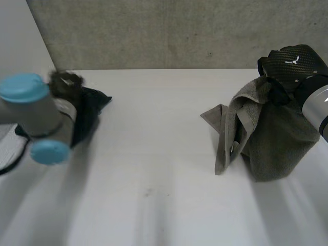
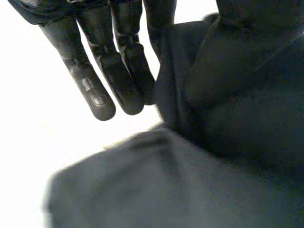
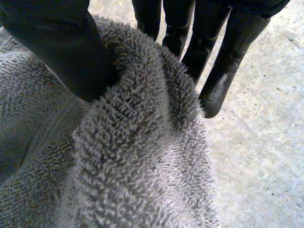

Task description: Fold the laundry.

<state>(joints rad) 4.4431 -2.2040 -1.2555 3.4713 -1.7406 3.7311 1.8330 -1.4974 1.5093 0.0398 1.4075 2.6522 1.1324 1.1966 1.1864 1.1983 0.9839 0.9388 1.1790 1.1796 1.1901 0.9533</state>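
Laundry: 2 pcs, i.e. 1 grey towel + 1 dark cloth. Arms: 2, i.e. left arm + right arm. Hands: 2, 1 per arm: left hand, right hand. 1 pc of laundry at each hand. 2 blue caps on left arm. 1 table. 1 wall behind.
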